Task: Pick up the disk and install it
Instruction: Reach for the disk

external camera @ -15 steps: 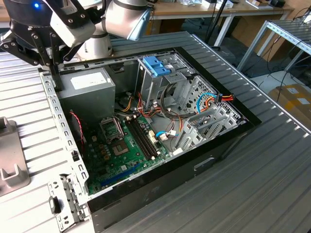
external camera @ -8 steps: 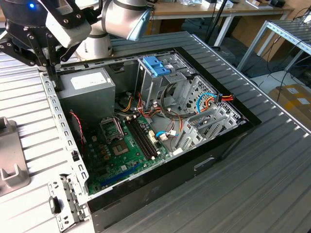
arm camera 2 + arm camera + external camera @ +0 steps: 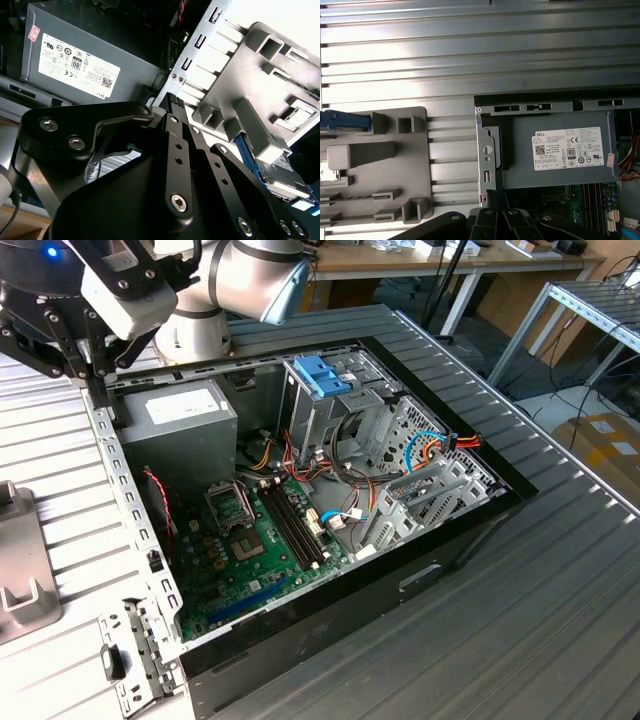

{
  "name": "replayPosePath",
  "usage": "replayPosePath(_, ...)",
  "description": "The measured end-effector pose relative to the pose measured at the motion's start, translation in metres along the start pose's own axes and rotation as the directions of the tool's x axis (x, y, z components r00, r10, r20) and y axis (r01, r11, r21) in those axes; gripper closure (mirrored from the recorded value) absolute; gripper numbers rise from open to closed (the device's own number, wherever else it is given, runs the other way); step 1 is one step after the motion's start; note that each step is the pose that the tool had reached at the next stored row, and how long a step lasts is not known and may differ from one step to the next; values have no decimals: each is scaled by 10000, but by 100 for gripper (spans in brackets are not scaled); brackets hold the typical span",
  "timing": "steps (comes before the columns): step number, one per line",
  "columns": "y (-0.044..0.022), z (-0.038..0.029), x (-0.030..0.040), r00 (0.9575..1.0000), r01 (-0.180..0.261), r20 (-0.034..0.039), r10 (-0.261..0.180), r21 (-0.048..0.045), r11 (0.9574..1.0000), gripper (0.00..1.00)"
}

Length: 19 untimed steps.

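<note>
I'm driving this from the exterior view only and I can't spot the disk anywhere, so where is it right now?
Observer: In the second wrist view the disk sits in the grey fixture, which lies beside the computer case.
Operator: Is the tool holding anything?
Observer: No. In the second wrist view the tool is shut and empty, its tip near the case's edge, next to the power supply.
Operator: So the disk is clear of the tool?
Observer: Yes, they are apart. The first wrist view shows the disk's blue rail on the side of the fixture away from the case.
</note>
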State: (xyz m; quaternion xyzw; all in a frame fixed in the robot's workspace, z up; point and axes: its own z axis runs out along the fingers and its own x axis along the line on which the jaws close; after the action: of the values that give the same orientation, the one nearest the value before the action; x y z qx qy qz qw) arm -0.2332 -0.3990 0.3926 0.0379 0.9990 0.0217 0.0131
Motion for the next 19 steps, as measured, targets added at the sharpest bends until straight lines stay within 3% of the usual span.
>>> replayPosePath(19,-11,-4,148,10000,0,0,0,0,10000,90)
